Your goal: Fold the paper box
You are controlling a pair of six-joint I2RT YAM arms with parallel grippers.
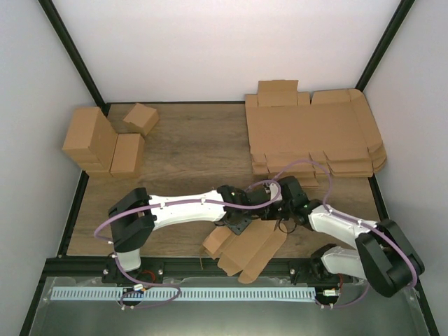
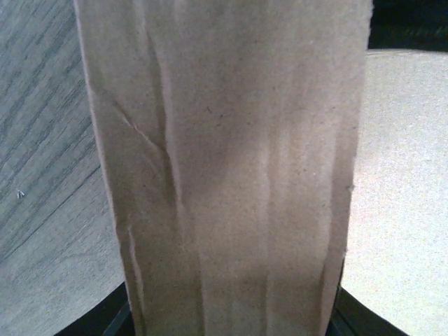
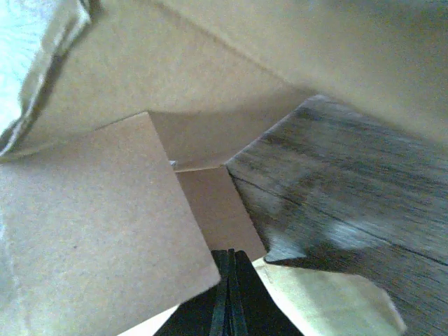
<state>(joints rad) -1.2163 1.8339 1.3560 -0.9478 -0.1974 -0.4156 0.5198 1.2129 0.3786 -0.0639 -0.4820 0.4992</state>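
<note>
Paper box (image 1: pixel 245 250), lower centre: judged light, crease-prone; grip panel edges. Left claw (image 1: pixel 239 225) part-open, clamping panel; right claw (image 3: pixel 227 280) closed, empty.

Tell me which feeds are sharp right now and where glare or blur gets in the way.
Top external: sharp and evenly lit, back wall washed out white, paper box clear. Left wrist: the box fills the frame, soft, unevenly shaded. Right wrist: wood table smeared, bright glare top left.
</note>
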